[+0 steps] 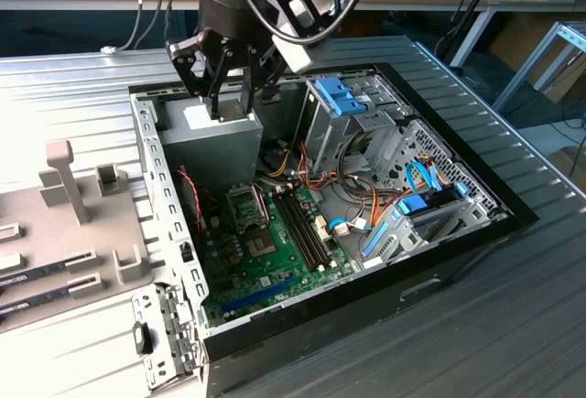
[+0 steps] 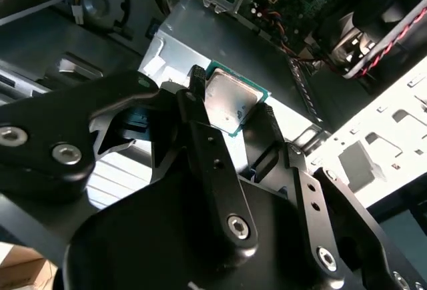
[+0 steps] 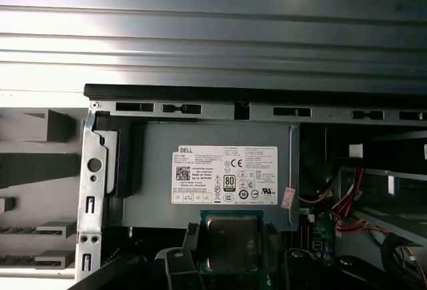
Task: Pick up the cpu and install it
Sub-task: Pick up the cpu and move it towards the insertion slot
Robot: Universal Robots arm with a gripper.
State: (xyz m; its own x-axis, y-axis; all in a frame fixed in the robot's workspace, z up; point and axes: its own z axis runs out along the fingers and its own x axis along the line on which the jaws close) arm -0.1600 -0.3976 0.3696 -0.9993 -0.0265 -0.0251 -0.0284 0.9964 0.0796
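Black fingers [image 2: 203,137] of the gripper [image 2: 233,102] close narrowly on the cpu [image 2: 229,102], pinching the small square chip by two opposite edges, its silver-grey top and thin green rim facing up in both wrist views

From the room's side, the chip hangs in the air inside the open computer case [image 1: 476,233], directly above the grey power supply [image 3: 227,147] and its white label [image 3: 227,175], clear of the box and touching nothing but the fingers. Lower in the case lies the green motherboard [image 1: 275,265], where what looks like the raised silver socket frame [image 1: 244,204] stands beside the memory slots [image 1: 302,224]. The chip is well apart from that frame. A blue-latched drive cage [image 1: 341,96] sits toward the exterior view's right, and the whole case rests on a ribbed metal table [image 1: 82,78].

By the look of it the pickup is done and the carry to the board is the step in hand; nothing is installed yet. Seating the chip would seem to call for holding it level, squaring its edges to the socket opening, staying clear of the raised frame and loose cables, and setting it down without force
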